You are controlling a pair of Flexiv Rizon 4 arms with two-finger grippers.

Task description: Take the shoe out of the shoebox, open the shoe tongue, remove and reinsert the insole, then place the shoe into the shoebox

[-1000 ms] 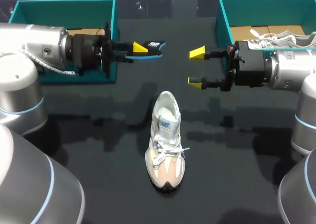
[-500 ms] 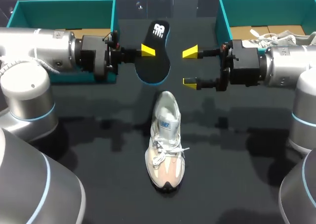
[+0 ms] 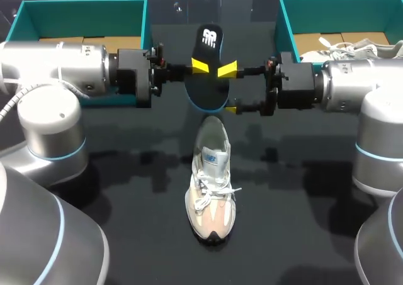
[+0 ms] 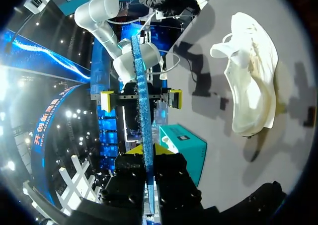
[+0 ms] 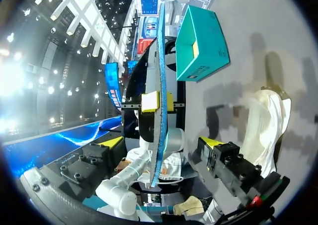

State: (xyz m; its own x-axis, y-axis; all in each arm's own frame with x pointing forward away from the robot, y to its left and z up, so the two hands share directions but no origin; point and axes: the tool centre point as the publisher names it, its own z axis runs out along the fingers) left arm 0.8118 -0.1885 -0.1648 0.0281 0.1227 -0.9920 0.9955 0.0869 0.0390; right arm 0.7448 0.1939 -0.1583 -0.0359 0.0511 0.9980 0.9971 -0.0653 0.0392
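Observation:
A black insole with a blue edge hangs in the air above the table's middle, with my left gripper shut on its side. My right gripper is open and straddles the insole's other side, one yellow fingertip over it and one at its lower edge. In the left wrist view the insole stands edge-on, clamped in my left gripper. In the right wrist view the insole rises between the spread fingers of my right gripper. The cream shoe lies on the table in front, toe toward me.
A teal shoebox stands at the back left behind my left arm. A second teal shoebox at the back right holds another light shoe. Dark table surface surrounds the cream shoe.
My left gripper carried the insole toward the middle and turned it from edge-on to flat-facing. My right gripper moved left until its open fingers straddle the insole.

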